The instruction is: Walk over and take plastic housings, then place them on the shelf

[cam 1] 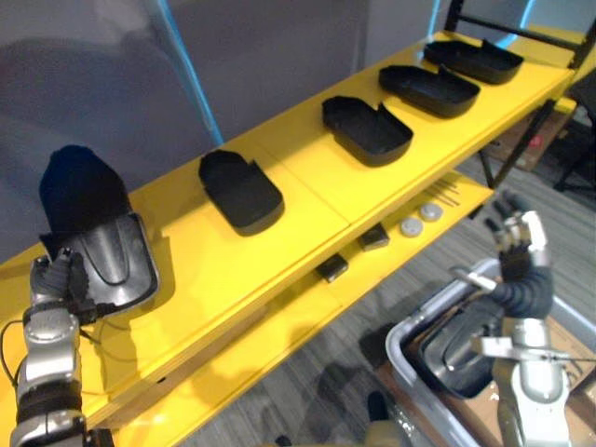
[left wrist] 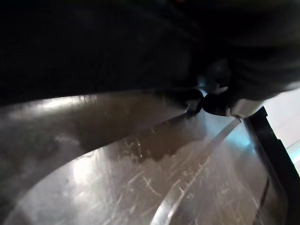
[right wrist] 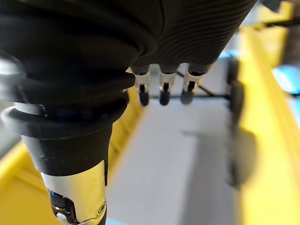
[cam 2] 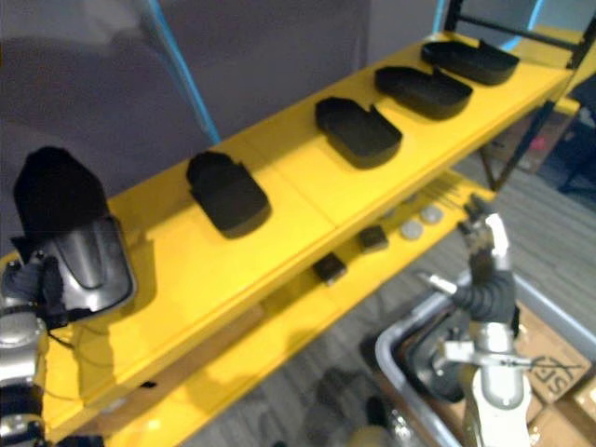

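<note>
Yellow shelf (cam 1: 307, 200) runs lower left to upper right, grey wall (cam 1: 279, 56) behind. Front edge free. Bare stretch between held housing (cam 1: 112, 251) and first placed housing (cam 1: 241, 190). Toward upper right: second housing (cam 1: 366, 129), third housing (cam 1: 429, 89), fourth housing (cam 1: 474, 60). Left hand (cam 1: 58, 279) at left edge, fingers clamped on held housing's lower rim, housing tilted on shelf. Right hand (cam 1: 517, 237) at lower right, fingers loose and apart, above grey bin (cam 1: 396, 346) with binned housings (cam 1: 456, 349).

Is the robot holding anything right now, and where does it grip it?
Its left hand grips the grey-lined housing by its near edge on the yellow shelf; the right hand is open and empty.
</note>
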{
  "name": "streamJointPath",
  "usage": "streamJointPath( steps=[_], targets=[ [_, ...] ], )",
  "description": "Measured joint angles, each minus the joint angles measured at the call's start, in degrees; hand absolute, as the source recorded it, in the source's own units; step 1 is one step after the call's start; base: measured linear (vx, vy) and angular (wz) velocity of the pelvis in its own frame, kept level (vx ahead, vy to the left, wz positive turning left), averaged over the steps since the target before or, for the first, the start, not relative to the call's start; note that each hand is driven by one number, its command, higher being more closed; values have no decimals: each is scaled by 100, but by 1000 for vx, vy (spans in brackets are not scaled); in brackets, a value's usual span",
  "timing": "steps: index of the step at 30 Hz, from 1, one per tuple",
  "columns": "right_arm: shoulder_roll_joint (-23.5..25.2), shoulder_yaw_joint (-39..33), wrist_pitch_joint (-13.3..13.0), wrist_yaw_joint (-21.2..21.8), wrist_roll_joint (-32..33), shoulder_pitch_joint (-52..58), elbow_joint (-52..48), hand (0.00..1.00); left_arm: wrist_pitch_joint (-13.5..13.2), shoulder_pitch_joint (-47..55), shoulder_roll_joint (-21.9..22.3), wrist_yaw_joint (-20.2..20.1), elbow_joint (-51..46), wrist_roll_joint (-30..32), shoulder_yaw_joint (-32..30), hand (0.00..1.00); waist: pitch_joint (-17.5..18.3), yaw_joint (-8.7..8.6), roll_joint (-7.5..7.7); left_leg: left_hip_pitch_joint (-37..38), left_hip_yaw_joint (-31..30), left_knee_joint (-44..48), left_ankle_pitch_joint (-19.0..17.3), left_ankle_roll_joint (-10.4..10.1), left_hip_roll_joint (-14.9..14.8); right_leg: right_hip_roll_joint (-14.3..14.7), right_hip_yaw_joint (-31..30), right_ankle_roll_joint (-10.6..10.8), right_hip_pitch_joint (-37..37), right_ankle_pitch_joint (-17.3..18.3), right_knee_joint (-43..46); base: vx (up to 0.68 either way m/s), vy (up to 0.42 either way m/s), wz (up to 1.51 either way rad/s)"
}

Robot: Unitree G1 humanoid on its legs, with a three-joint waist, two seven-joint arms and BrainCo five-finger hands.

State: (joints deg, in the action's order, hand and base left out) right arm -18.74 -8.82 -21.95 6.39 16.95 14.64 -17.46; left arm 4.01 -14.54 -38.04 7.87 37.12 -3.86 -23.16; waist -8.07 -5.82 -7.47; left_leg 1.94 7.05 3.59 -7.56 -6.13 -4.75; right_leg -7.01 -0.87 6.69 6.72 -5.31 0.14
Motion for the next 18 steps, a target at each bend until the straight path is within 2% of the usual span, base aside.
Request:
streamJointPath(
  steps=[2, 3, 6, 10, 14, 18],
  targets=[
    [-21, 130, 111, 191, 204, 81, -7, 0, 76, -71, -15, -11, 156, -100, 1, 100, -28, -8, -23, -1, 81, -7, 33, -31, -1, 9, -72, -4, 41, -4, 14, 7, -12, -15],
    [-71, 367, 248, 398, 428, 166, -33, 0, 181, -156, -29, -14, 358, -313, 0, 100, -83, -48, -57, -7, 186, -5, 54, -28, -1, 15, -105, -5, 83, -5, 29, -4, -15, -14],
    [-62, 731, 446, 591, 492, 325, -187, 0, 320, -241, -46, -33, 534, -576, -57, 100, -240, -122, -100, 1, 276, -36, 62, -19, 0, 36, -196, -5, 157, -5, 77, -18, -7, -16],
    [-38, 1201, 569, 734, 496, 594, -346, 0, 529, -500, -267, -59, 751, -1185, -43, 100, -490, -170, -1, -64, 375, -68, 86, 13, 21, 37, -301, -24, 352, 5, 192, -42, 2, -10],
    [-38, 1595, 575, 663, 414, 689, -464, 0, 809, -587, -293, -70, 1073, -1435, 4, 100, -684, -226, 99, -219, 449, 92, 85, 13, 39, 17, -373, -8, 493, -7, 283, -23, 2, -5],
    [-70, 1729, 560, 394, 397, 680, -480, 0, 864, -600, -397, -54, 1128, -1611, 193, 100, -756, -206, 94, -215, 450, 115, 84, 13, 33, 22, -370, -24, 519, 14, 376, -3, -2, 1]
  ],
)
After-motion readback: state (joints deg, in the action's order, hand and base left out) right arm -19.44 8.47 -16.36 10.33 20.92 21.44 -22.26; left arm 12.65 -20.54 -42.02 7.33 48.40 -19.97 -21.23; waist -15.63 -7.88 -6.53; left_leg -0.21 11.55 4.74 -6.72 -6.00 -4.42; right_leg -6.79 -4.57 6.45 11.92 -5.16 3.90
